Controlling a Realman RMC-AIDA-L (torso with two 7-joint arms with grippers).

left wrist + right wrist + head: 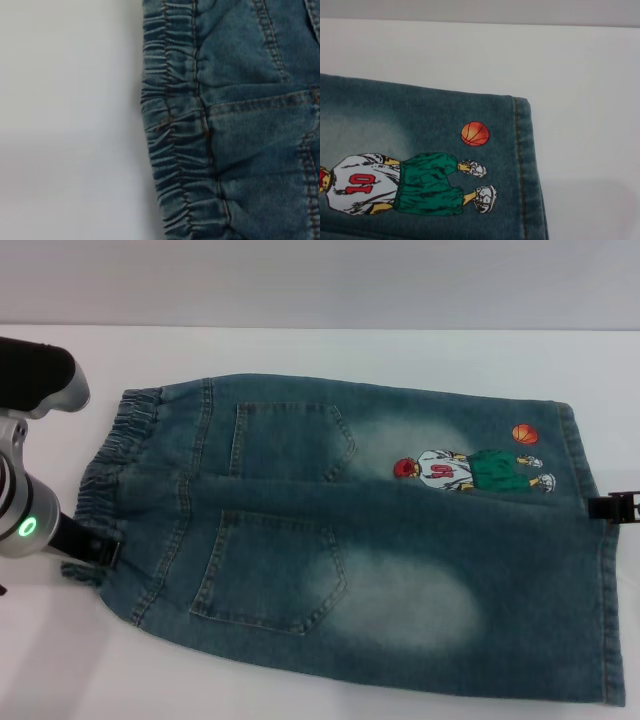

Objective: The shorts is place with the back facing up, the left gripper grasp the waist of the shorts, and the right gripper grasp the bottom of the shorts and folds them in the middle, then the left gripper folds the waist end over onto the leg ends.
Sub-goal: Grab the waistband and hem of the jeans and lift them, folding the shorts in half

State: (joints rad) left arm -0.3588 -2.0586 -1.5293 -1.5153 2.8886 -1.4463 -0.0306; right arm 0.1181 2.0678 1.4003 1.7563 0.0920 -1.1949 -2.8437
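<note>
The shorts (380,550) lie flat on the white table, back up, with both patch pockets showing. Their gathered waist (115,470) points to the left and the straight leg hems (590,540) to the right. The far leg carries the cartoon print (470,470) with an orange ball (524,434). My left gripper (100,548) sits low at the near end of the waist, against the cloth. My right gripper (612,508) shows only as a black tip at the hems, about where the two legs meet. The left wrist view shows the puckered waist (170,140). The right wrist view shows the print (415,182) and the hem (527,170).
The white table (300,360) runs out beyond the shorts at the far side and to the left. My left arm's silver body with its green light (24,528) stands at the left edge of the head view.
</note>
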